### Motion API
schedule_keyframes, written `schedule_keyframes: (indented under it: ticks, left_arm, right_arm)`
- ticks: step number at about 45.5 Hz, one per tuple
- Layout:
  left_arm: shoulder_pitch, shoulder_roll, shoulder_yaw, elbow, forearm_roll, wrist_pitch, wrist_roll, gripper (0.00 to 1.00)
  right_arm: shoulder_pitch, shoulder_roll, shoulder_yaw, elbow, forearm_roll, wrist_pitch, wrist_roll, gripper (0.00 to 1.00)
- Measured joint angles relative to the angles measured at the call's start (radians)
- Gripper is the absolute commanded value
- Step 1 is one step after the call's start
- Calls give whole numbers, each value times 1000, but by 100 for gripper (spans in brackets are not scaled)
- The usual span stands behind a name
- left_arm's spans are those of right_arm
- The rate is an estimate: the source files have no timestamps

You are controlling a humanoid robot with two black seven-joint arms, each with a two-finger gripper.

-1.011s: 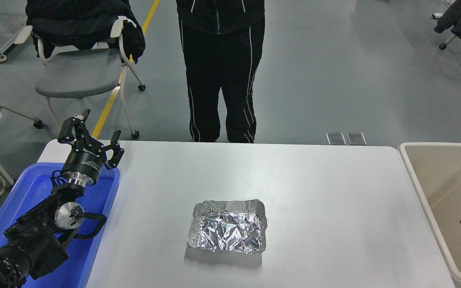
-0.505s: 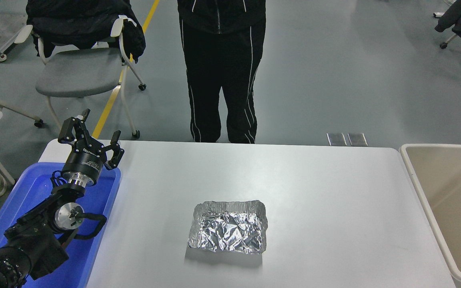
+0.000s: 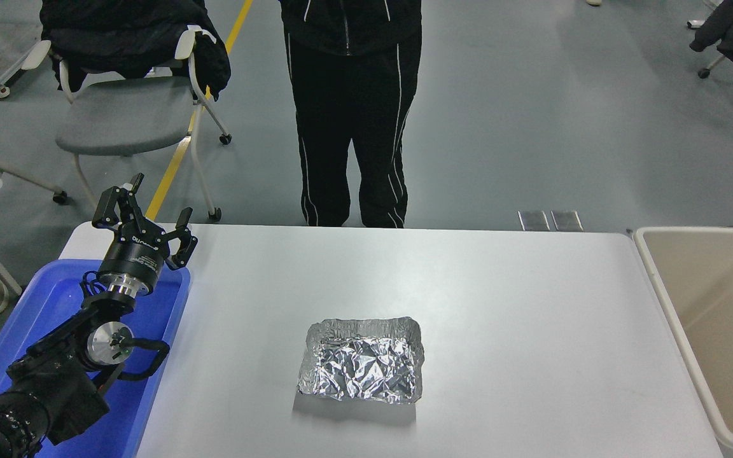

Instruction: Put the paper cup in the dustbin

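The beige dustbin (image 3: 659, 299) stands at the table's right edge, cut off by the picture's right side. The paper cup is not in view; the visible part of the bin's inside shows only bare walls. My left gripper (image 3: 144, 213) is parked at the lower left above the blue tub, its fingers spread open and empty. My right arm and gripper are out of view.
A crinkled silver foil tray (image 3: 361, 359) lies on the white table (image 3: 500, 299), front of centre. A blue plastic tub (image 3: 55, 299) sits at the left edge under my left arm. A person in black trousers (image 3: 347, 127) stands at the far side. A grey chair (image 3: 118, 114) stands at the far left.
My right arm, seen over the dustbin one second ago, has withdrawn out of the picture at the right edge. The left arm has not moved.
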State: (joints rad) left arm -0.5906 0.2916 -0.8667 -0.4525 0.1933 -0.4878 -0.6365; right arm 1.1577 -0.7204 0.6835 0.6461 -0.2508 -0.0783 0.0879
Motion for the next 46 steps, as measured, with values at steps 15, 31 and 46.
schedule_keyframes:
  ticks: [15,31,46]
  left_arm:
    - [0,0,0,0,0,0,0,100]
    - [0,0,0,0,0,0,0,100]
    - [0,0,0,0,0,0,0,100]
  right_arm:
    - [-161,62,152,84,-20,39,183,99]
    - [-399,181,219,115,-29,61,323,99]
    - [-551,304,263,121,-31,65,359,99]
